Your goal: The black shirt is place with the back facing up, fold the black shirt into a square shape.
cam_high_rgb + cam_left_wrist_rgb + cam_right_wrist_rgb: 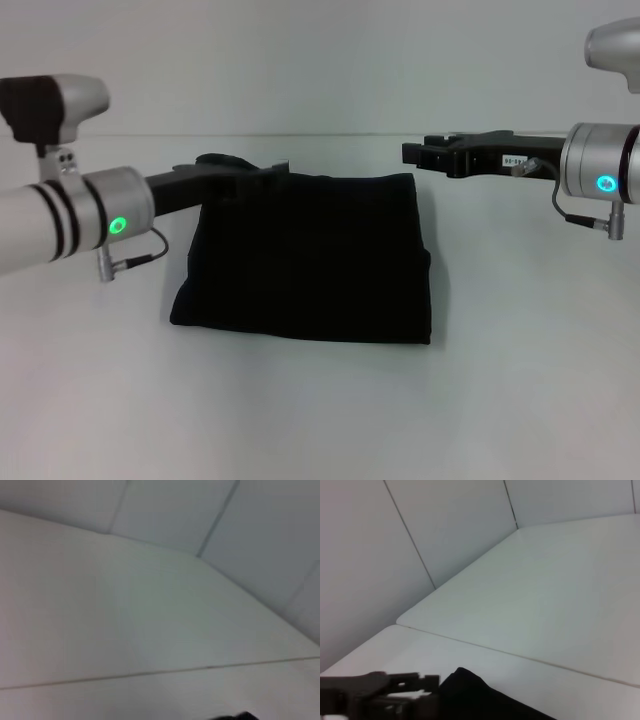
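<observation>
The black shirt (305, 258) lies on the white worktop (320, 410), already folded into a compact, roughly square stack. Its near edge runs fairly straight; the near-left corner flares out a little. No lettering shows on the exposed face.

The left gripper (268, 177) is at the shirt's far-left corner, right over a small bunched lump of cloth there. Black on black, but its fingers are open, not clamped on that cloth. The left wrist view shows only bare worktop, grey wall panels and a sliver of black at the frame's edge.

The right gripper (415, 153) hovers just beyond the shirt's far-right corner, apart from the cloth and above the worktop. Its fingers hold nothing; how far apart they stand cannot be told from here. The right wrist view catches the shirt's far edge and the left gripper (375, 692) farther off.

Handling judgement: light, soft, limp cloth, no stiffness, layers likely to slide over each other and sag if lifted from one point. Not fragile. Best hold is a pinch through all layers at a corner or along a folded edge, both far corners together if it needs shifting. The bunched far-left lump probably wants flattening for a clean square.
</observation>
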Available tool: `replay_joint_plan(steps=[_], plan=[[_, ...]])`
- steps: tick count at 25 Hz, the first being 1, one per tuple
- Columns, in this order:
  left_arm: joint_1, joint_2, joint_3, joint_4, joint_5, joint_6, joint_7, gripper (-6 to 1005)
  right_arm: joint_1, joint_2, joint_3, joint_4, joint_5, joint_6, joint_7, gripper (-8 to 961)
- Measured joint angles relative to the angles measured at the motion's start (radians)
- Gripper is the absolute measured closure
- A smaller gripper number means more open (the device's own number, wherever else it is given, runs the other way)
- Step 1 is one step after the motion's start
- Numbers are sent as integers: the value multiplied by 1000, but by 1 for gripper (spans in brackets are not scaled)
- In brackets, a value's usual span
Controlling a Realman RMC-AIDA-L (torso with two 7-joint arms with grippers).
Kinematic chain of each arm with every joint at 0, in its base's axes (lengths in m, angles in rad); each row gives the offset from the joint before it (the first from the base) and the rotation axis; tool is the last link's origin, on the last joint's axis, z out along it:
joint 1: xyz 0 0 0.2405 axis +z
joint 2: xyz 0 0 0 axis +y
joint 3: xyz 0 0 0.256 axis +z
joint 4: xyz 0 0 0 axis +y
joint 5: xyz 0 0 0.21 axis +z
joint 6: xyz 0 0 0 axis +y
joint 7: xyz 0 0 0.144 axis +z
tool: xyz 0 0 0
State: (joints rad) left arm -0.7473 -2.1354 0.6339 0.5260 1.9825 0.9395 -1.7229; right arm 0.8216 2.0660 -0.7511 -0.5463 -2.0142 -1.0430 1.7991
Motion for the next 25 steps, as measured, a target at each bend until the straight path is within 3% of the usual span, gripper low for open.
replay_joint_plan(steps=[6,13,25], plan=[[64,5,0,20,1,115,73,79,-5,-1,1,0,0,2,0,524],[90,-26,-2,-1,-26,95,329,79,0,-1,-5,2,0,11,0,524],[87,-29,-2,-76,-80,9,593,80,5,0,-6,1,0,15,3,523]])
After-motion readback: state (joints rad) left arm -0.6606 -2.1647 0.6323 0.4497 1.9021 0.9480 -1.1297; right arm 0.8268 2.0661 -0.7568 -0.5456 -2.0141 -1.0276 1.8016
